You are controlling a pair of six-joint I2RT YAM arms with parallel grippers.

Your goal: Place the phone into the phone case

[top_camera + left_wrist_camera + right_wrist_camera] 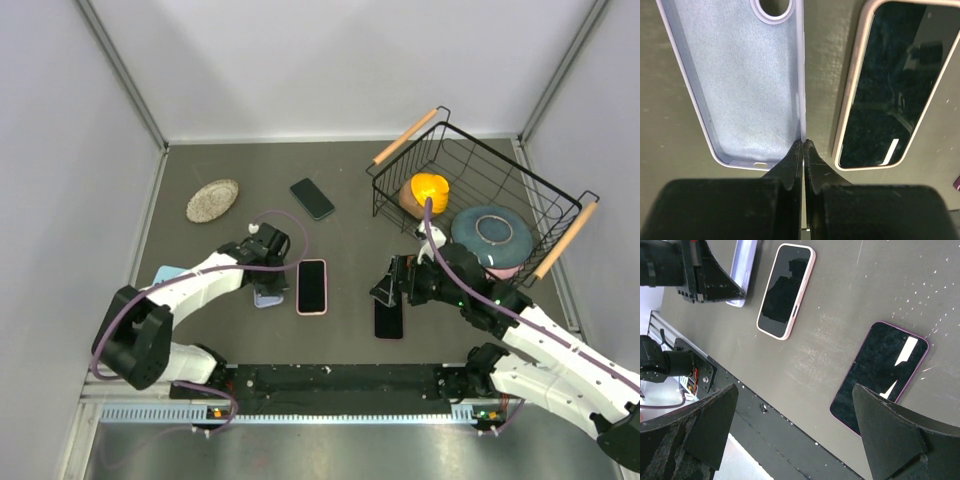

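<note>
Near edge, right of centre: the black slab phone with purple rim [880,370] lies flat, screen up. The right gripper [795,390] hangs over it, jaws wide apart, holding nothing.

Farther in, left of centre: the left gripper [803,145] appears pinched on the side wall of the empty lavender silicone phone case [750,75].

Risk: the thin wall slips free, or the pink-cased phone [895,85] just beside gets knocked.
</note>
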